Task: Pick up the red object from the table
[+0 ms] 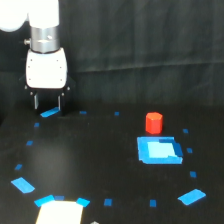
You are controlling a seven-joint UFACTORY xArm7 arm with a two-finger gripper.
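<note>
While the small matte red-orange hexagonal block (154,123) is standing upright on the black matte table (100,165), just behind the bright blue square patch (159,150), nothing is touching it. The white-bodied gripper (47,103) is hanging well apart toward the exterior view's left, its dark fingers spreading open and holding nothing.

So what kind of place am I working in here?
Probably a lab test bench, not a home: a black table marked with blue tape marks, a dark cloth backdrop, and one red object.

The red block (154,123) stands alone on the bench (100,160), just behind the flat blue patch (159,150). Open bench lies between it and the claw (47,103), with only flat tape marks.
</note>
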